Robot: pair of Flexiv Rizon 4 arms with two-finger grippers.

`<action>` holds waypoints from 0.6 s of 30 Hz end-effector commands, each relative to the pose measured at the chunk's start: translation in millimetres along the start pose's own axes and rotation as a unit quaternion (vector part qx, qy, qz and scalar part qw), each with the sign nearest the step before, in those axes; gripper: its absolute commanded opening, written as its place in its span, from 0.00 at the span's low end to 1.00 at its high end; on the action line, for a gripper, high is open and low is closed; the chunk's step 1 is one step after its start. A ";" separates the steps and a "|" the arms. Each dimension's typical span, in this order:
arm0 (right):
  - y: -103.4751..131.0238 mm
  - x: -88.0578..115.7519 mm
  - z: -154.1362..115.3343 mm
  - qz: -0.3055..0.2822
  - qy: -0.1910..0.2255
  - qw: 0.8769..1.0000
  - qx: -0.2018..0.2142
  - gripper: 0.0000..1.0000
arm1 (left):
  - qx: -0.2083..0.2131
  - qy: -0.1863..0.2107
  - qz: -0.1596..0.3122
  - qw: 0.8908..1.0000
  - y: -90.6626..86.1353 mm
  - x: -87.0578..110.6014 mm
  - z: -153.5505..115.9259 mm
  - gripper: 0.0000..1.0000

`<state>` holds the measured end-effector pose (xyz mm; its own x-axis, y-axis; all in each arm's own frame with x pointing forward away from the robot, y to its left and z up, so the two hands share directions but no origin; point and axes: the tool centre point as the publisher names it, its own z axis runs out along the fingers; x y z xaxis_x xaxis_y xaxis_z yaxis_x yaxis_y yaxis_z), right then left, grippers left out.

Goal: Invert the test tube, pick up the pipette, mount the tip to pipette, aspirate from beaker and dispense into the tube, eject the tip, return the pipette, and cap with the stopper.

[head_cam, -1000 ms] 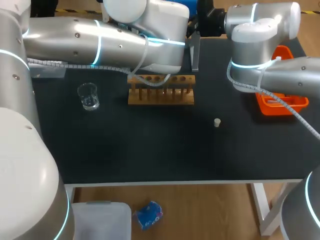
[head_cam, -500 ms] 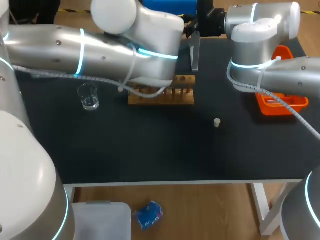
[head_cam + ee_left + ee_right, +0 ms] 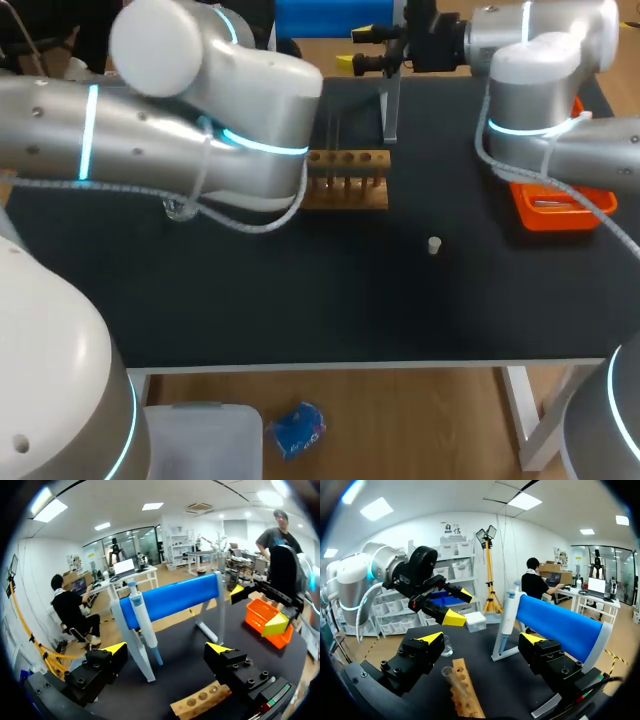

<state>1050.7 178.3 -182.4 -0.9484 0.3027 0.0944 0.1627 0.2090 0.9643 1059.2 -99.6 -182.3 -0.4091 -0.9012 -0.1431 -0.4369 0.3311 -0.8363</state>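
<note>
1. Left arm: enters from the upper left of the head view and runs across to the frame's middle, hiding most of the beaker beneath it.
2. Left gripper: my fingers are spread wide with nothing between them. They sit above the wooden rack, and the pipette is ahead of them.
3. Wooden rack: upper middle of the head view, its left end under my left arm.
4. Test tube: clear, in the rack, below my right gripper.
5. Pipette: hanging on its blue stand, behind the rack at upper middle.
6. Stopper: small and pale, alone on the black table, right of centre.
7. Right gripper: fingers apart and holding nothing, high at the top of the head view, near the stand.
8. Orange tray: right edge, partly under my right arm.
</note>
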 end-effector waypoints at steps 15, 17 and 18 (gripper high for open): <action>-1.2 9.0 -28.8 -0.002 0.028 1.000 -0.005 1.00 | -0.003 0.199 0.045 0.979 11.9 5.6 -24.7 1.00; -1.2 9.0 -28.8 -0.002 0.028 1.000 -0.005 1.00 | -0.003 0.199 0.045 0.979 11.9 5.6 -24.7 1.00; -1.2 9.0 -28.8 -0.002 0.028 1.000 -0.005 1.00 | -0.003 0.199 0.045 0.979 11.9 5.6 -24.7 1.00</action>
<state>1034.2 154.1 -176.0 -0.9627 0.2497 0.1045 0.1565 0.1983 0.9676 1031.1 -97.5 -183.9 -0.6277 -0.7741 -0.0822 -0.3840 0.3998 -0.8323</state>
